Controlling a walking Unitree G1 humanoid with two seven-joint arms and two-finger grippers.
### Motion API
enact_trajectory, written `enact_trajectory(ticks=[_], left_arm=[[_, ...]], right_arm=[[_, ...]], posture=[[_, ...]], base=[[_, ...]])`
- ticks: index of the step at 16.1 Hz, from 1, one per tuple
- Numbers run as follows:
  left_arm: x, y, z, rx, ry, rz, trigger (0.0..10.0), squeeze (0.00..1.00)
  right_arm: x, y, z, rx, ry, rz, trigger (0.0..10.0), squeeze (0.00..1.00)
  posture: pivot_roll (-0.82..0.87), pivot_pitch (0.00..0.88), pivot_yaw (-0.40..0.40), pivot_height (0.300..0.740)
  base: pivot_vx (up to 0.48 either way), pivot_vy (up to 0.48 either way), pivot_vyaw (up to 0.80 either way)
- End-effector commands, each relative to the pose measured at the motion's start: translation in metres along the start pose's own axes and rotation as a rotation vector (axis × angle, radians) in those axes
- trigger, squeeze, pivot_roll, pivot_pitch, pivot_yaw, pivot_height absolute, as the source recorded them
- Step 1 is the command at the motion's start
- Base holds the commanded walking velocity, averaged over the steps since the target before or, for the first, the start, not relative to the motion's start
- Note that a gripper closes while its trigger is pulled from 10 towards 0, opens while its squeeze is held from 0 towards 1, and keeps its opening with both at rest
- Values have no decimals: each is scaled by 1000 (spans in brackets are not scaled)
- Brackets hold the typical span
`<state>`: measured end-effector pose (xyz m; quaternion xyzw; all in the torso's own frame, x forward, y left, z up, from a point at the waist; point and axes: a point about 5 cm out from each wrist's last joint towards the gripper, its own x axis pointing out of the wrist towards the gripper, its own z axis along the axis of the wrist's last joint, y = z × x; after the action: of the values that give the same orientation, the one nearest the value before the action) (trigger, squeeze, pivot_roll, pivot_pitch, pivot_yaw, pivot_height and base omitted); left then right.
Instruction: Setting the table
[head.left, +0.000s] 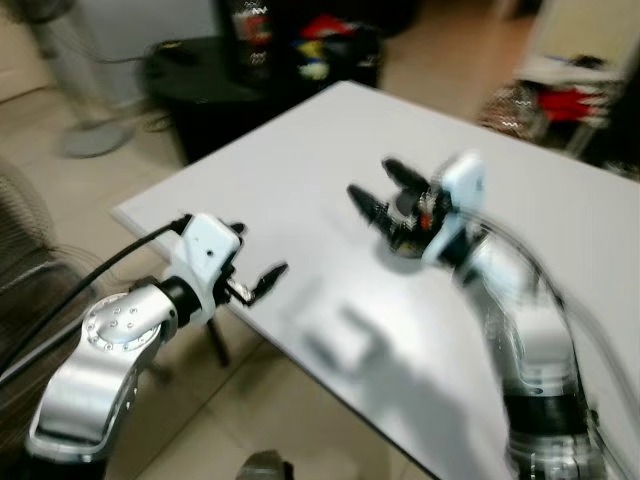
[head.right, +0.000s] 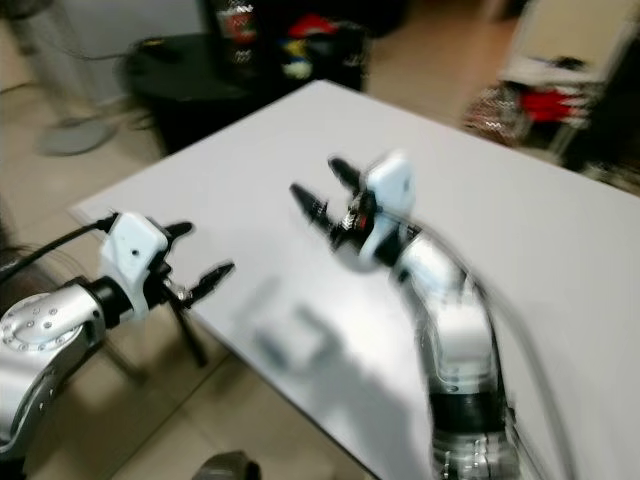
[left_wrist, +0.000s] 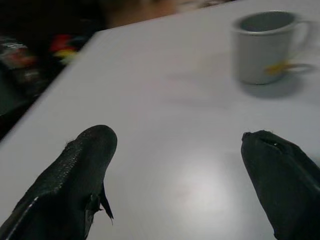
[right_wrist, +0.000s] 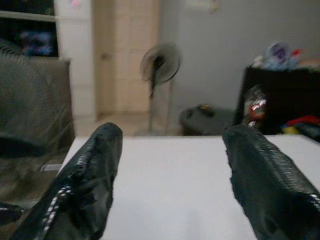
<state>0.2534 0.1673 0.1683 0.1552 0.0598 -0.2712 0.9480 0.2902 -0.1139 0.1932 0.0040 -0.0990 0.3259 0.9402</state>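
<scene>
Both my grippers are empty w/ fingers spread apart: left gripper (head.left: 255, 262) hovers at the near corner of the white counter (head.left: 300, 180), right gripper (head.left: 385, 192) is out over its middle. The mug (left_wrist: 262, 47), seen thru the left wrist cam, sits upright on the counter well ahead of my left fingers (left_wrist: 75, 175), handle turned away to one side. I'd say I'm turning away from the counter, leaving the mug standing on it; next move is to keep turning away from the mug, both grippers empty.
</scene>
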Motion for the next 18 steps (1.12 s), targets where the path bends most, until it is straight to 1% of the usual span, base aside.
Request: enact_trajectory(ticks=[1,2,3,4,5,6,7,9,10,11,12,13,14,15,16,18], left_arm=[[-3,3,4,8,-19,99,10000,0],[-4,2,1,4,-16,169,10000,0],[-4,0,-1,-6,-14,208,10000,0],[-5,2,-2,3,-11,277,10000,0],[-6,4,-2,-1,-13,323,10000,0],[-7,6,-1,-13,-16,340,10000,0],[-9,9,0,-29,-39,389,10000,0],[-13,13,-1,-109,-72,451,10000,0],[-14,15,-1,-116,-78,471,10000,0],[-17,17,-4,-128,-60,520,10000,0],[-18,18,-5,-128,-56,525,10000,0],[-19,18,-6,-134,-49,512,10000,0],[-21,17,-8,-108,-34,490,10000,0],[-21,16,-10,-86,-23,462,10000,0],[-21,15,-10,-84,-19,452,10000,0],[-22,13,-12,-81,-13,440,10000,0]], right_arm=[[-10,5,11,-14,-43,-88,10000,1000],[-20,8,6,-38,-35,-182,10000,1000],[-28,11,3,-41,-9,-214,10000,1000],[-38,7,-4,-70,52,-286,10000,1000],[-43,4,-8,-93,88,-334,10000,1000],[-43,3,-9,-105,102,-352,10000,1000],[-44,2,-13,-183,126,-375,10000,1000],[-44,3,-19,-167,150,-363,10000,1000],[-44,3,-21,-164,155,-361,10000,1000],[-47,5,-28,-149,180,-353,10000,1000],[-47,5,-30,-141,186,-347,10000,1000],[-49,2,-33,-133,206,-346,10000,1000],[-52,-5,-37,-106,237,-355,10000,1000],[-57,-10,-39,-97,250,-325,10000,1000],[-59,-10,-39,-93,251,-310,10000,1000],[-67,-12,-37,-59,236,-348,10000,1000]], posture=[[106,0,37,740],[101,0,39,740],[101,0,39,740],[113,0,32,740],[119,0,30,740],[126,0,26,740],[131,0,23,740],[145,0,10,740],[145,0,10,740],[161,0,-6,740],[163,0,-8,740],[168,0,-13,740],[175,0,-22,740],[177,0,-27,740],[178,0,-28,740],[178,0,-27,740]], base=[[0,0,800],[0,0,800],[0,0,800],[0,0,800],[0,0,800],[0,0,800],[0,0,800],[0,0,800],[0,0,800],[0,0,800],[0,0,800],[0,0,800],[0,0,800],[0,0,800],[0,0,800],[0,0,800]])
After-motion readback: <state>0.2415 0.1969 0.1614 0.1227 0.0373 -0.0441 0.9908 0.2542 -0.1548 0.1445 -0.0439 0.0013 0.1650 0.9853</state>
